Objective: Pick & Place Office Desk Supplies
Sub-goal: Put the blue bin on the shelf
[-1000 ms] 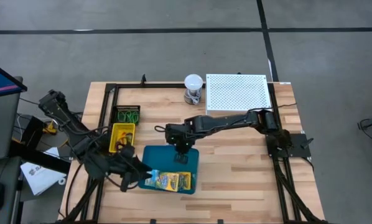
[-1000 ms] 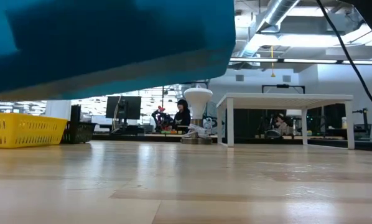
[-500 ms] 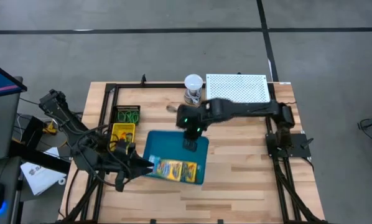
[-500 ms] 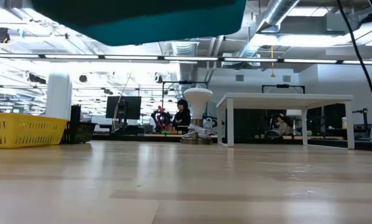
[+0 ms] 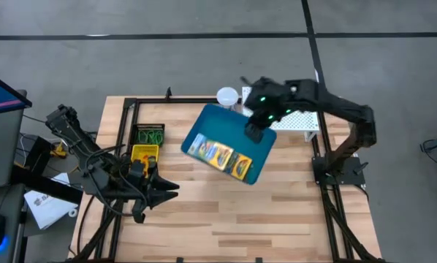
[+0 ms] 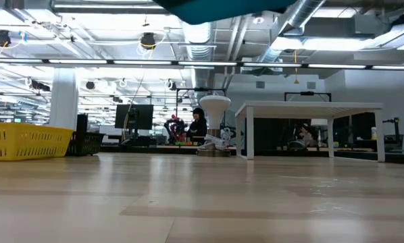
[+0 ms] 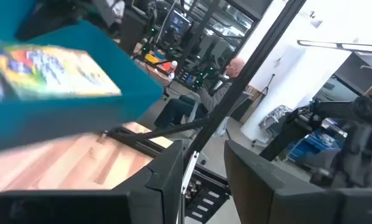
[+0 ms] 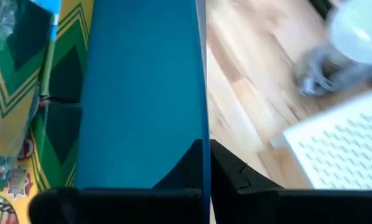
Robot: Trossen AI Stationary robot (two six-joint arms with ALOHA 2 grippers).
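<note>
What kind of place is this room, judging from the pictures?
Probably a robotics lab or workshop: exposed ceiling ducts, monitors on benches behind the wooden table, and a person seated at work.

wooden table [image 5: 277, 197]; yellow bin [image 5: 143, 155], mesh basket [image 5: 150, 134]

Clearly a robotics lab or workshop: bare ducts [image 6: 303, 17] and strip lights overhead, grey concrete floor [image 5: 167, 66], monitors [image 6: 134, 116] on far desks, a person [image 6: 198, 124] seated there, a wooden workbench [image 5: 277, 197] on black framing.
</note>
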